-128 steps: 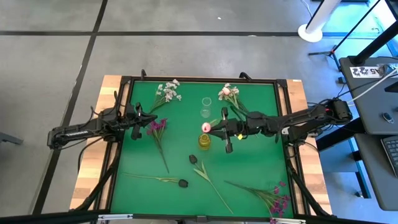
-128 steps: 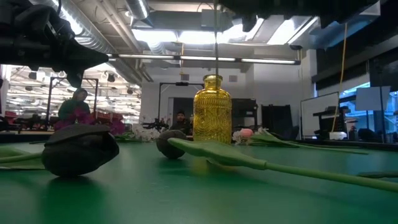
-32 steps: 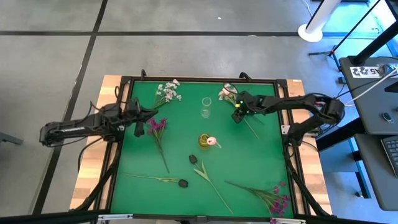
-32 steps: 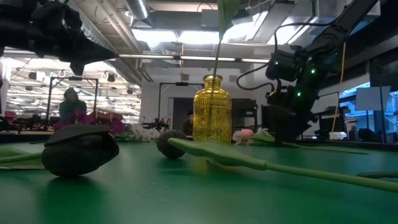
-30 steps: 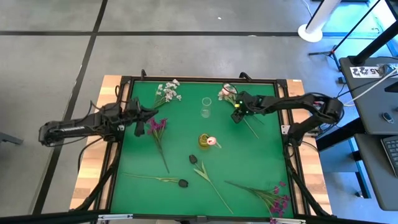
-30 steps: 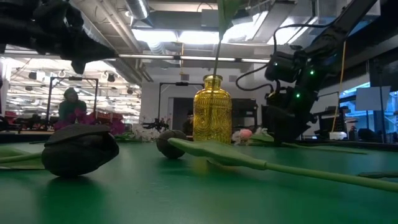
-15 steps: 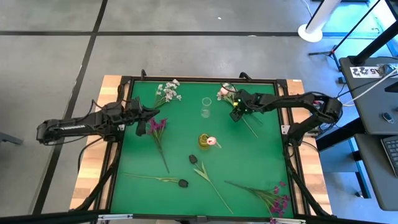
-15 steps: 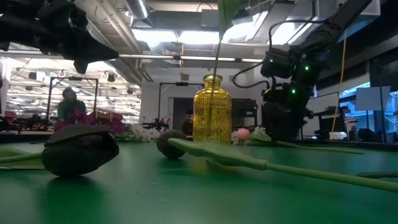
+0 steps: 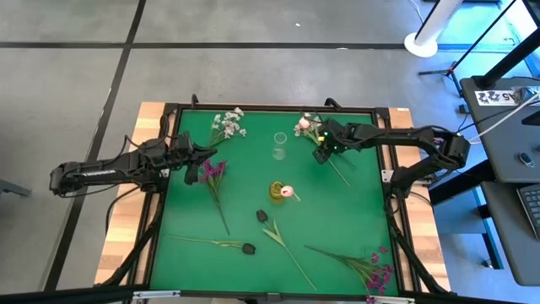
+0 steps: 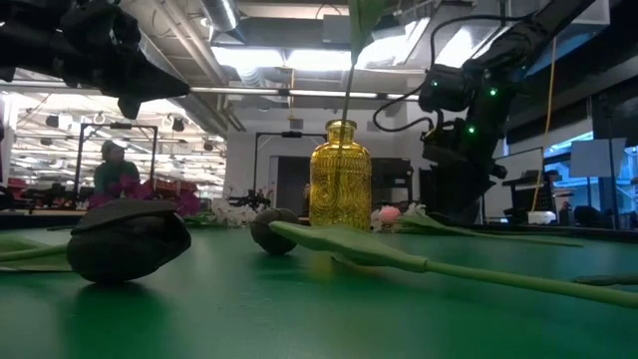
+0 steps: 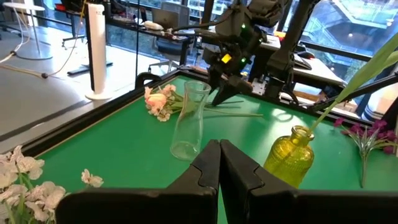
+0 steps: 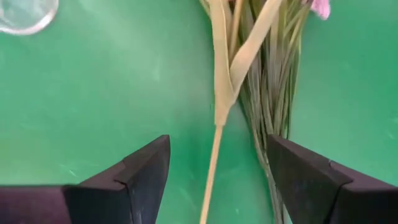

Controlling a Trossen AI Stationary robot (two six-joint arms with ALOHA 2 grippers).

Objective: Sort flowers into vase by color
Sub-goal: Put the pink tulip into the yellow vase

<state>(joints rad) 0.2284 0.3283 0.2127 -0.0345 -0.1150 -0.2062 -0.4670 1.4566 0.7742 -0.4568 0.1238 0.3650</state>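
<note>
Two fingers of the right gripper point(image 12: 214, 165) stand apart over pink tulip stems point(image 12: 249, 68) on the green worktop point(image 9: 354, 211); the left gripper's point(image 11: 219, 163) fingers are together near magenta sprigs point(image 9: 211, 171).

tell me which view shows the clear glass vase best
The left wrist view: the clear glass vase stands whole and upright between the pink flowers and the yellow vase. The high view shows it only from above, the right wrist view only an edge, and I cannot find it in the low view.

green mat point(image 9: 354, 219) | white stand point(image 9: 426, 38) | person point(image 10: 108, 172) in background
</note>
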